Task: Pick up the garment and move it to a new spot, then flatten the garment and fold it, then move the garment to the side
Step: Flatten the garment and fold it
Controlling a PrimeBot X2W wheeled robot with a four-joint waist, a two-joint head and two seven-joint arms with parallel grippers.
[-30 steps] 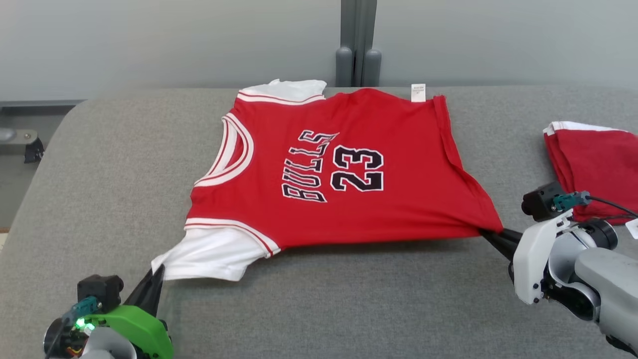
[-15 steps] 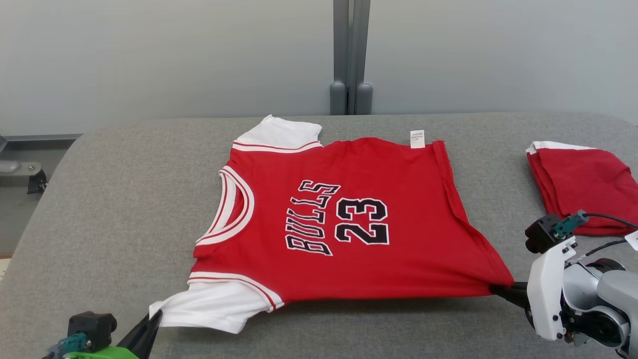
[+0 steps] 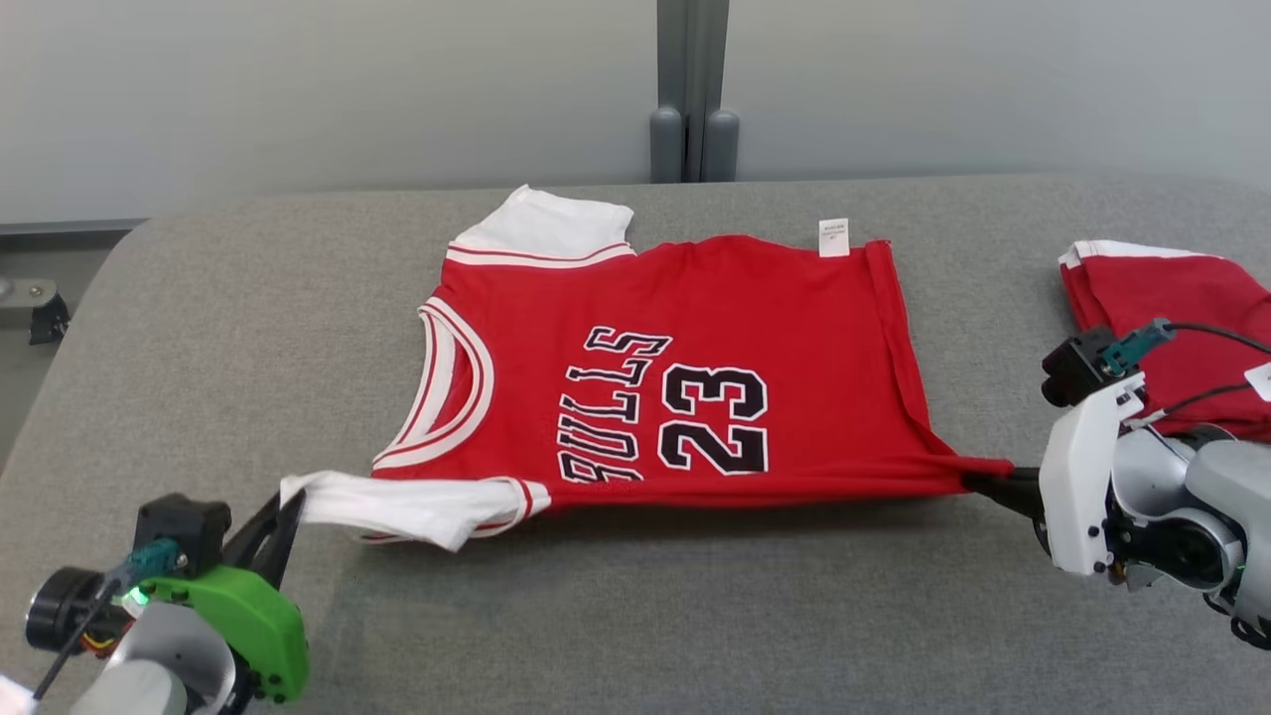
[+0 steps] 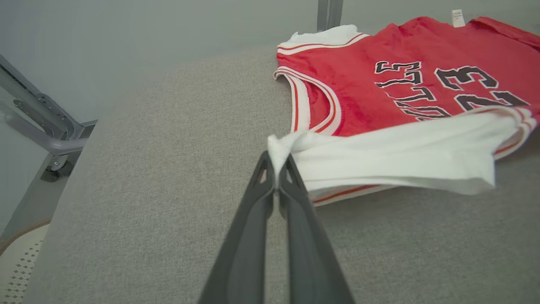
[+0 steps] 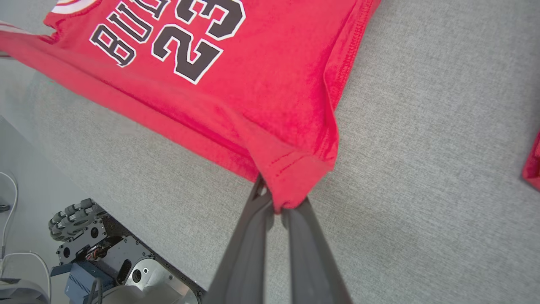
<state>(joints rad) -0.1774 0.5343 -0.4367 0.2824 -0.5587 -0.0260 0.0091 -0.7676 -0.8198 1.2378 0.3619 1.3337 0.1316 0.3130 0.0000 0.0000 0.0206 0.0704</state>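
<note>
The red shirt lies on the grey surface, in the middle, with the printed side up and the collar toward the robot's left. The left jaws are clenched on the tip of the white sleeve, and this sleeve hangs a little above the surface, beside the near edge of the shirt. The right jaws are clenched on the near corner of the hem, which is also slightly raised. The near edge is stretched between both. A second folded red cloth lies at the right side, apart from the shirt.
</note>
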